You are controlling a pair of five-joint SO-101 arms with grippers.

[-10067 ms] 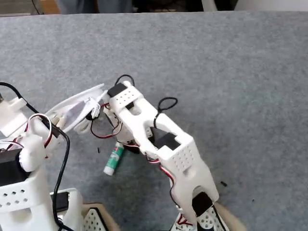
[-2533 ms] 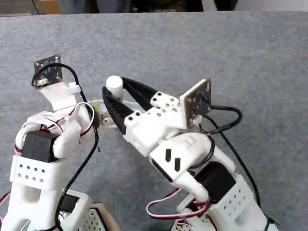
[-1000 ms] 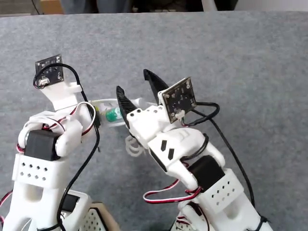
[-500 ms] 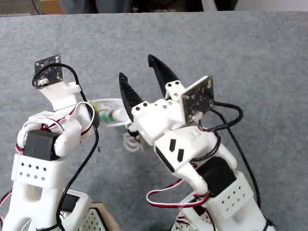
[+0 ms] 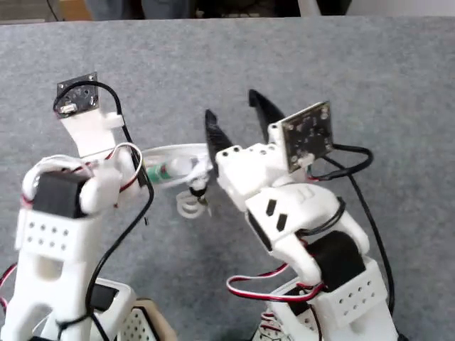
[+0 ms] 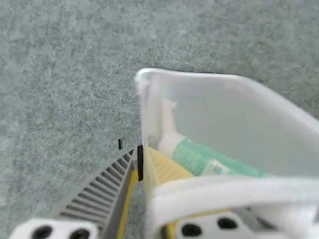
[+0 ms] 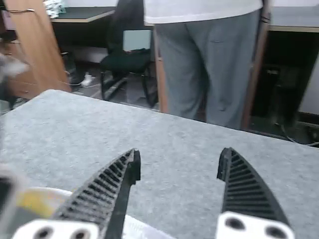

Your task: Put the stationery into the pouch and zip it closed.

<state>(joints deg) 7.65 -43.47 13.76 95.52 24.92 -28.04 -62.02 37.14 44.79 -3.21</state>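
Note:
The translucent white pouch (image 5: 174,165) lies open on the grey mat, with a green glue stick (image 5: 159,172) inside it. In the left wrist view the pouch (image 6: 214,109) holds the glue stick (image 6: 207,158), and my left gripper (image 6: 142,155) is shut on the pouch's edge next to yellow tape. In the high view the left gripper (image 5: 142,175) sits at the pouch's left end. My right gripper (image 5: 239,119) is open just right of the pouch, its black fingers pointing away over the mat. The right gripper (image 7: 179,157) has nothing between its fingers.
A small white coiled loop (image 5: 189,207) lies on the mat just in front of the pouch. The grey mat (image 5: 370,85) is bare to the back and right. The table's far edge (image 7: 149,112) shows in the right wrist view.
The glue stick, on the mat ten seconds ago, now lies in the pouch. Over the last second my open right gripper drew back to the right, off the pouch. The left arm barely shifted.

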